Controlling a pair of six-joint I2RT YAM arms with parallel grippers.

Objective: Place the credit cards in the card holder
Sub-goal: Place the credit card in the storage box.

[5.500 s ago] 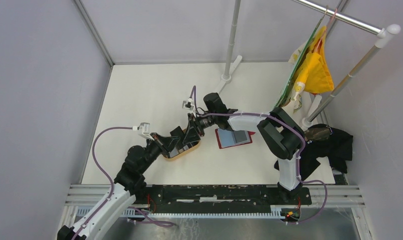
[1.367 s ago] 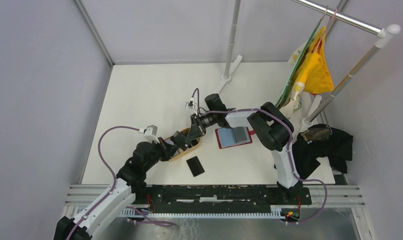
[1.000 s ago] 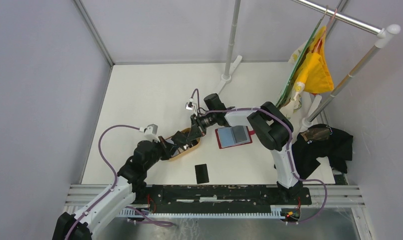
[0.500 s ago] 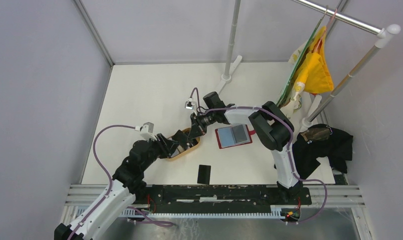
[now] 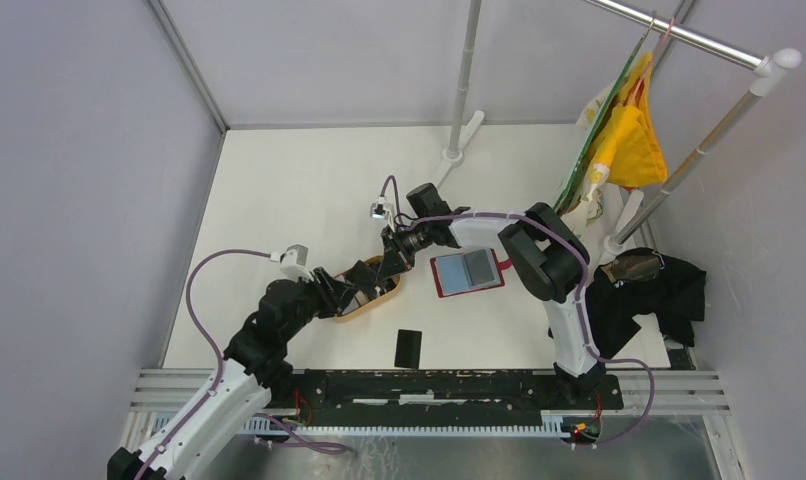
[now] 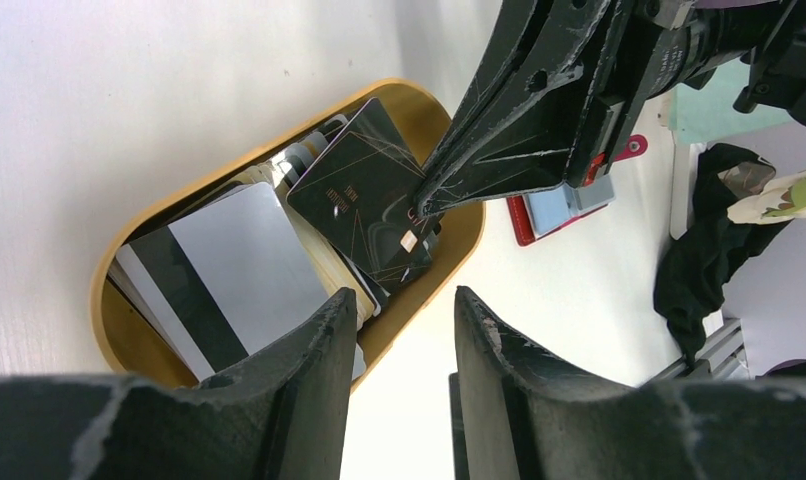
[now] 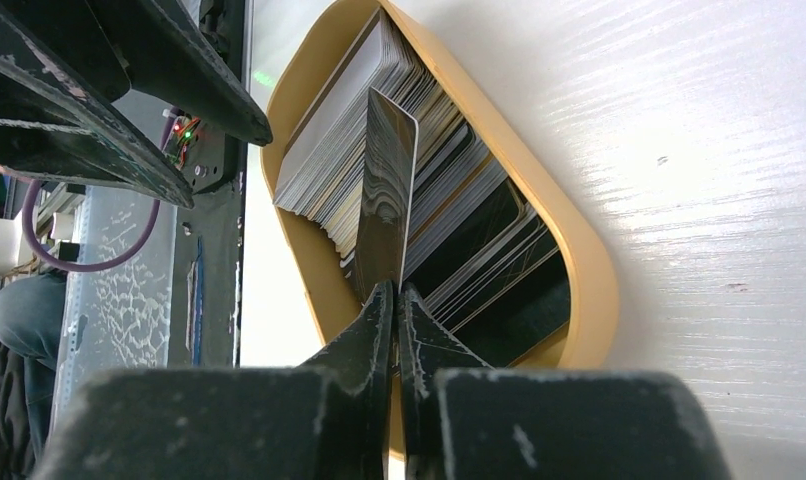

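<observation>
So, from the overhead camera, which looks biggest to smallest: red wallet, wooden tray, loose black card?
1. Red wallet and wooden tray: about alike; tray partly covered, so unsure.
2. Loose black card: smallest.

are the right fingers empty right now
No, the right fingers are pinched on the edge of a dark card standing up from the stack in the wooden tray.

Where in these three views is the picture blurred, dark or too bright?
Top view: soft even light, faint shadows, no glare; the tray is small but sharp. Left wrist view: the left gripper is close and dark; the held card is sharp, its scratches shining. Right wrist view: the right gripper is dark, the table very bright. Clear blur only on the nearest gripper parts, at the bottom of both wrist views.
</observation>
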